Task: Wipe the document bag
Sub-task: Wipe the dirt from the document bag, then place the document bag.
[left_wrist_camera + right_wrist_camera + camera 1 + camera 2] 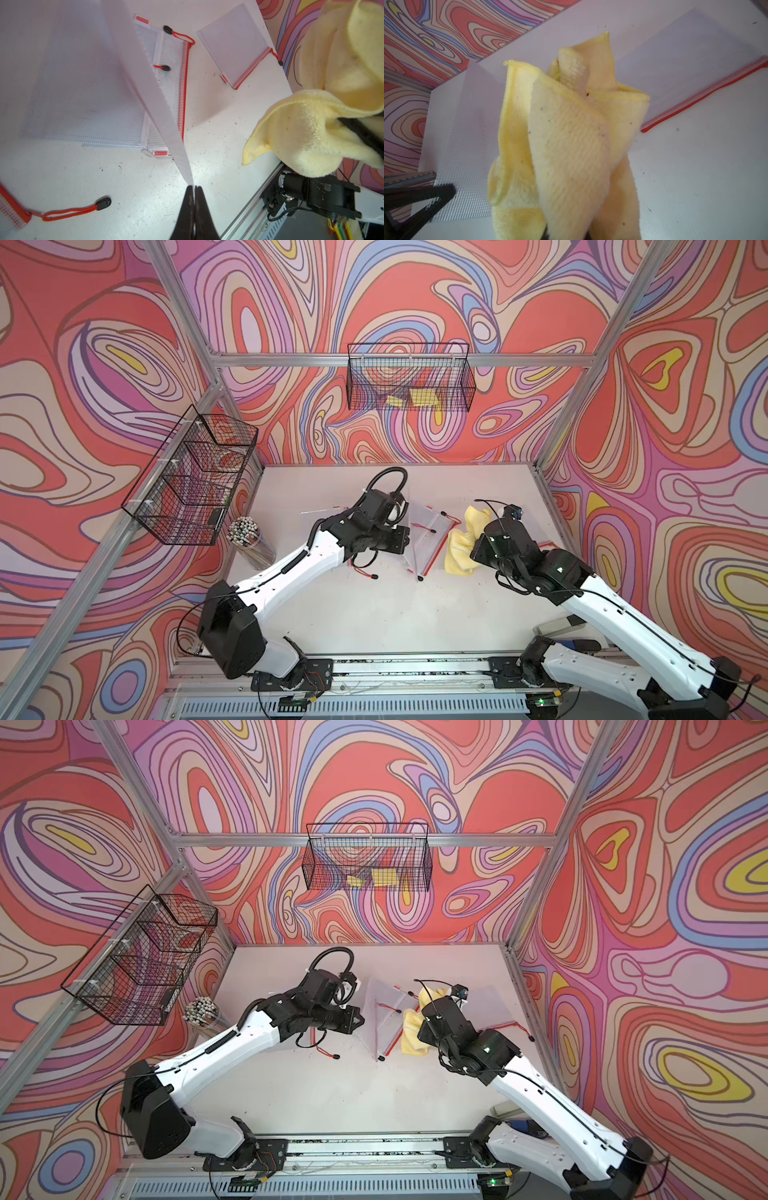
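Observation:
My left gripper (pixel 194 188) is shut on the edge of a translucent mesh document bag (pixel 149 83). The bag stands lifted off the white table (pixel 374 605), mid-table in a top view (pixel 415 556). My right gripper (pixel 566 235) is shut on a bunched yellow cloth (pixel 571 135) that hides its jaws. The cloth (pixel 459 543) hangs just right of the lifted bag (pixel 467 145), close to its face. I cannot tell whether they touch.
More mesh bags with red zippers lie flat under the lifted one (pixel 83 93), and a small one lies near the right wall (pixel 234 47). A cup of pens (pixel 249 543) stands at the left. Wire baskets hang on the left wall (pixel 195 477) and back wall (pixel 409 377).

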Available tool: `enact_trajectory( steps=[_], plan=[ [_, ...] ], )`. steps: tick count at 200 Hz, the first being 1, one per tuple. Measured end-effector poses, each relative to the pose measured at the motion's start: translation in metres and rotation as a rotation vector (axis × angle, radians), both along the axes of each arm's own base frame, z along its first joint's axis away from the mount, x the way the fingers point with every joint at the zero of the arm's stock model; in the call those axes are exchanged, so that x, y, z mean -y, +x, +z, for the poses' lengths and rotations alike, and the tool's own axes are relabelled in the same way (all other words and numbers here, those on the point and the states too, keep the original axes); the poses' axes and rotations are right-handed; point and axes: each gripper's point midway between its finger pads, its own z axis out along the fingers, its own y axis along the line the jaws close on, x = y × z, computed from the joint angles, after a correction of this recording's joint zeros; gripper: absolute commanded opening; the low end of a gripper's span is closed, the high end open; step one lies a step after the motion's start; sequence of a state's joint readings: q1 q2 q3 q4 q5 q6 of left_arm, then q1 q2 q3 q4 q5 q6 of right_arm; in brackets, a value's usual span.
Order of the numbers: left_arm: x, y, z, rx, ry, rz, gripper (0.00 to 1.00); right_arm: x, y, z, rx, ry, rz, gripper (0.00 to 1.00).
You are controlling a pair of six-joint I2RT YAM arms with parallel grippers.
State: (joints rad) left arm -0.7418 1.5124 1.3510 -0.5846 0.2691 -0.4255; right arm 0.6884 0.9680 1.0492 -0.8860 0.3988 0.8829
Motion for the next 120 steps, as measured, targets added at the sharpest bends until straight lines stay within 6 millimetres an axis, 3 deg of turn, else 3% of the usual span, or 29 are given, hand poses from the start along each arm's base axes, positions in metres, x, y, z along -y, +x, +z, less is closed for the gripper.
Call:
enact_trajectory(
  steps=[30, 78, 100, 120],
  plan=[
    [0.063, 0.001, 0.031, 0.064, 0.026, -0.168, 0.0, 0.024, -0.011, 0.022, 0.055, -0.01, -0.066, 0.0],
    [0.154, -0.008, 0.056, 0.108, -0.024, -0.442, 0.0, 0.075, -0.037, 0.056, 0.167, 0.009, -0.223, 0.0],
    [0.186, -0.019, 0.066, 0.1, -0.116, -0.566, 0.0, 0.099, -0.052, 0.068, 0.221, 0.03, -0.292, 0.0],
    [0.2, -0.033, 0.073, 0.069, -0.209, -0.664, 0.01, 0.113, -0.063, 0.078, 0.263, 0.048, -0.324, 0.0]
  ],
)
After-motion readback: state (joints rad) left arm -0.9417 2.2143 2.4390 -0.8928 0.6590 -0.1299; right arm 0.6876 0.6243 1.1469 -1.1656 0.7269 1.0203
